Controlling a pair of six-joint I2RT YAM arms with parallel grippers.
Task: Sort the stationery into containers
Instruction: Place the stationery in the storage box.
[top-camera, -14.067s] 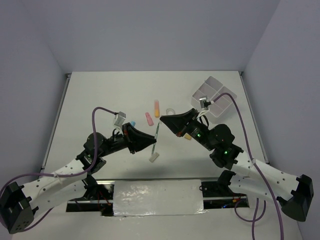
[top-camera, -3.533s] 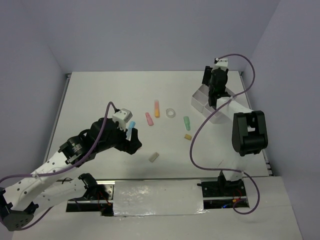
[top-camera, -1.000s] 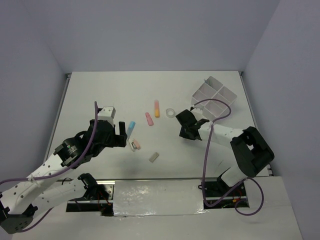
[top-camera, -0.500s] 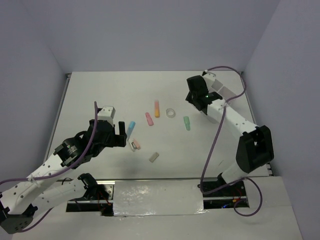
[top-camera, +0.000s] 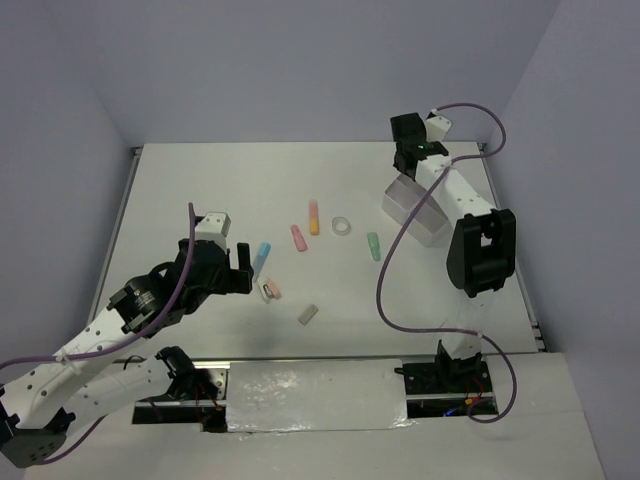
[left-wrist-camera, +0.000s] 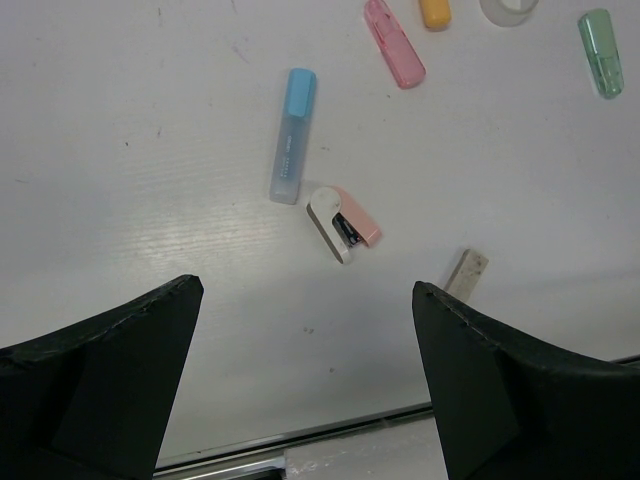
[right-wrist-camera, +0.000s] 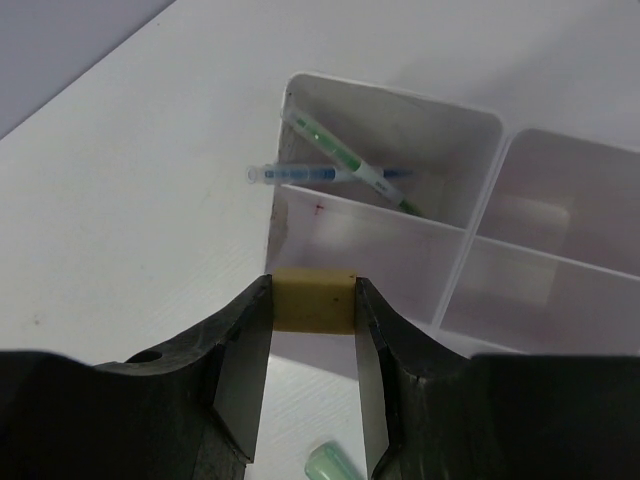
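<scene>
Stationery is split between the counter (top-camera: 200, 190) and the white tray (right-wrist-camera: 480, 118), and the piece that matters is the short beige block (right-wrist-camera: 313, 303) pinched in the right jaws, its long axis seemingly running across the gap from jaw to jaw. In the wrist view the tray lies just ahead of and below that block. The block hangs over the tray's outer wall at the compartment beside the 1 that holds 2 pens (right-wrist-camera: 340, 172). I'd say a small push forward puts it over an open cell, though I cannot tell how high it hangs. The right arm (top-camera: 447, 190) is stretched far out across the tray, with its wrist turned down at the far corner. The left jaws stand wide open with nothing between them, hovering over the near-left counter. A pink-and-white piece (left-wrist-camera: 343, 223) and a blue piece (left-wrist-camera: 291, 135) lie just ahead of them, the blue 1 pointing lengthwise away, so the left arm (top-camera: 150, 300) is plainly nearer to those. A green piece (top-camera: 373, 246) and the tape ring (top-camera: 342, 226) sit between the 2 arms.
</scene>
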